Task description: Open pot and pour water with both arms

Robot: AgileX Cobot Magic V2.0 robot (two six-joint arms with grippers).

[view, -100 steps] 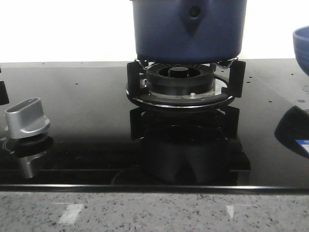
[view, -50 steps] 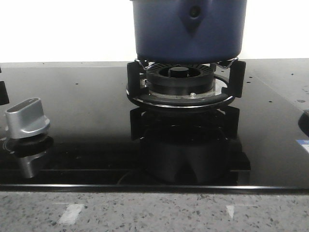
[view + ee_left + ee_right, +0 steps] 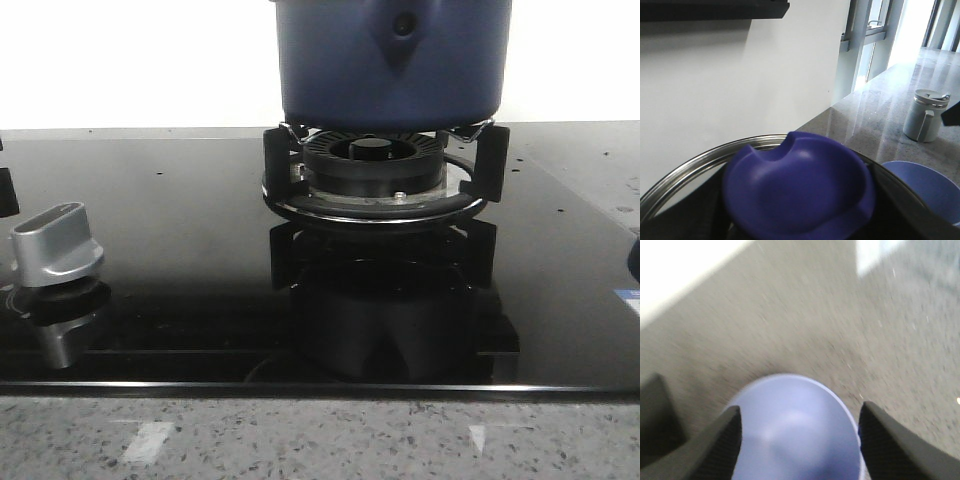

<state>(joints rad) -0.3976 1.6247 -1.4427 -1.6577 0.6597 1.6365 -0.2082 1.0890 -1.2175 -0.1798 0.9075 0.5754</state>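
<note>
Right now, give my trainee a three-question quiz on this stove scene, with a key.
1. True or false: the pot sits on the burner stand.
2. Which is seen between the right gripper fingers in its wrist view? A. a pale blue bowl B. a silver knob C. a grey canister
3. Fill in: the silver knob sits on the black glass cooktop, to the pot's ____ in the front view.

Key: 1 true; 2 A; 3 left.
</note>
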